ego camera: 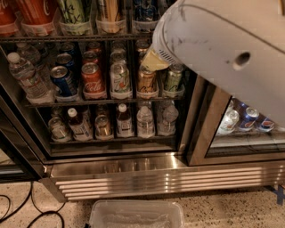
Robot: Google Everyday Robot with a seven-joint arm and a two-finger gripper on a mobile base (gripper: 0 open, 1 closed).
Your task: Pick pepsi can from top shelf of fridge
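The fridge (120, 167) stands open in front of me, with a ribbed steel base. Its top shelf (80, 38) runs along the upper edge of the view, with cans in clear holders: red Coca-Cola cans (38, 11), a green-and-white can (75, 11), a gold can and a dark blue can that looks like the pepsi can (144, 11), cut off by the frame. My white arm (222, 49) fills the upper right. Its tan gripper end (153, 60) points into the fridge just below the top shelf, under the blue can.
The middle shelf holds a water bottle (26, 75), a blue can (62, 80), a red can and other cans. The lower shelf holds small bottles. A closed glass door (240, 120) at the right shows more cans. A clear plastic bin (136, 216) and cables (18, 209) lie on the floor.
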